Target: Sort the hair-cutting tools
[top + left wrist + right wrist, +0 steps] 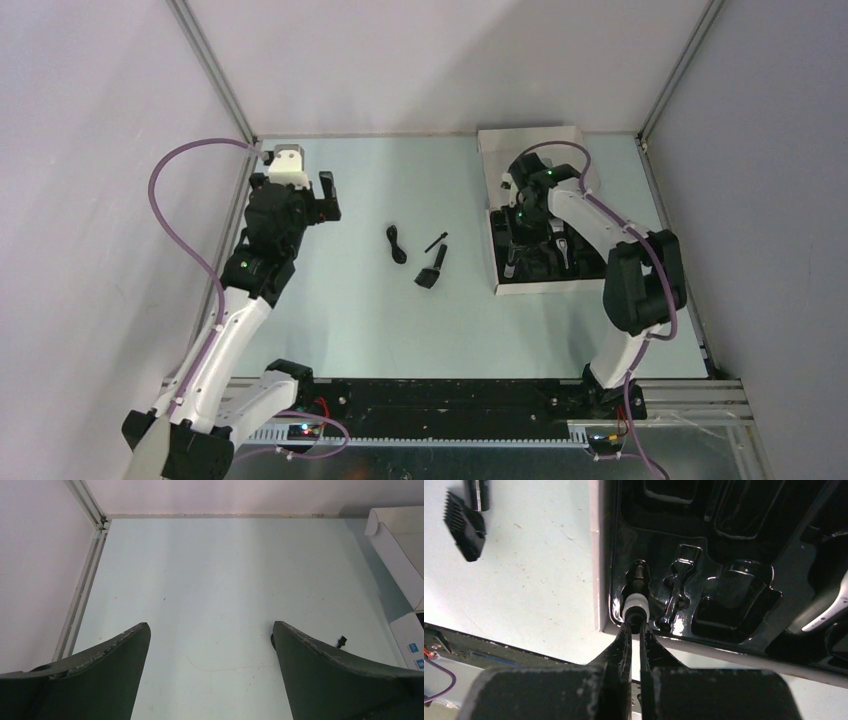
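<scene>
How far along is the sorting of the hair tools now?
Little looks done: most tray recesses look bare. In hand: right claw shut on a small white-collared piece in a slot. To do: cord, stick-brush, clipper on the table; left claw open.

Glossy plastic tray (734, 587); matt plastic comb attachment (464, 525).

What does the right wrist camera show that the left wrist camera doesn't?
Right wrist only: the right gripper shut at the end of a small black piece with a white band, which lies in a slot of the black tray; a comb attachment lies on the table outside it. Left wrist only: the left gripper wide open over bare surface, and the back wall corner. Both: the pale table and part of the white box.
</scene>
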